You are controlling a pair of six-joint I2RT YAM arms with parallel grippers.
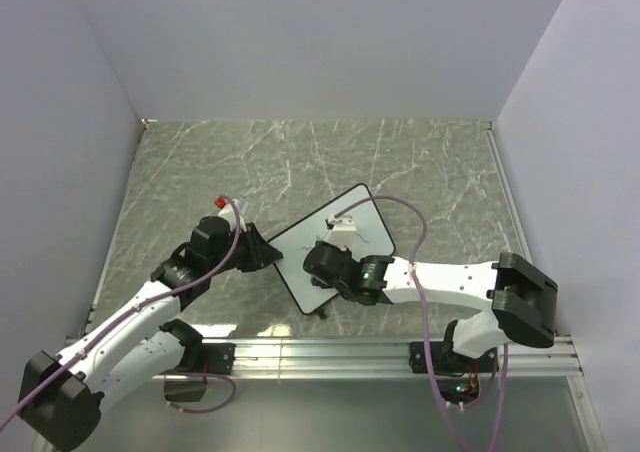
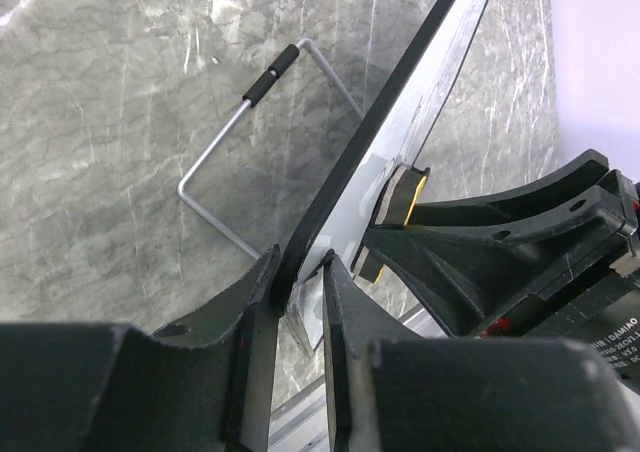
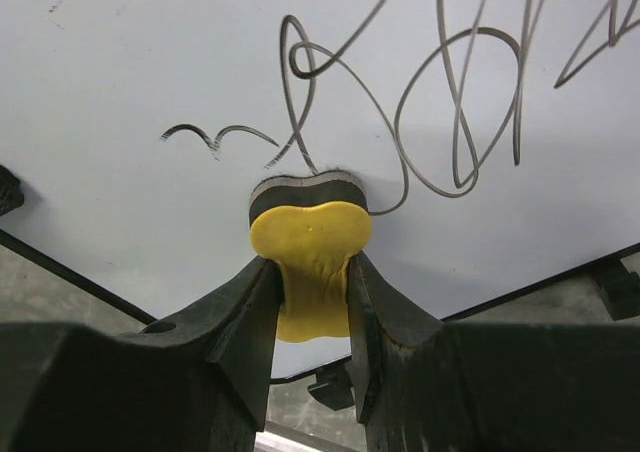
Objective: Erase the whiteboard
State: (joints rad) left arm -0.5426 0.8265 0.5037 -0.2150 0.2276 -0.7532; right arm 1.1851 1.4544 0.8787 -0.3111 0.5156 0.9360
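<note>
The whiteboard [image 1: 300,242] lies tilted in the middle of the table, raised on a wire stand [image 2: 240,112]. My left gripper [image 1: 262,254] is shut on its left edge, and the black frame [image 2: 400,102] runs between the two fingers [image 2: 255,312]. On the board's face, my right gripper [image 1: 335,240] is shut on a yellow bone-shaped eraser [image 3: 310,242], whose dark felt end presses against the white surface [image 3: 130,72]. Black looping scribbles [image 3: 450,102] lie just beyond the eraser. The left wrist view also catches the eraser [image 2: 400,197], against the board's front.
The grey marble tabletop [image 1: 300,162] spreads behind and beside the board, closed in by white walls on three sides. An aluminium rail [image 1: 330,352] with both arm bases runs along the near edge. Purple cables [image 1: 405,212] loop over the right arm.
</note>
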